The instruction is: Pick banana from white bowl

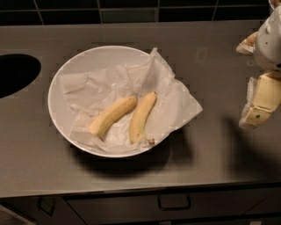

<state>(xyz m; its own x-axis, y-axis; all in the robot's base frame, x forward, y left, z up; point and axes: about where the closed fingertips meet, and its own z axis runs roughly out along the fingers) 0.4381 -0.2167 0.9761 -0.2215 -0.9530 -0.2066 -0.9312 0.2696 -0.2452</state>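
Observation:
The white bowl (59, 94) sits left of centre on the dark counter, lined with crumpled white paper (171, 94). Two bananas lie side by side in it. The banana (112, 116) is the paler, plumper one on the left, with its blunt end pointing toward the front left. The slimmer banana (141, 116) with a brown stem stub lies right of it, close beside it near their upper ends. My gripper (244, 85) hangs at the right edge of the view, above the counter and well right of the bowl. Its fingers are apart and hold nothing.
A dark round opening (15, 72) is cut into the counter at the far left. A dark tiled wall (131, 11) runs behind the counter. The counter's front edge has a drawer with a handle (174, 203) below it.

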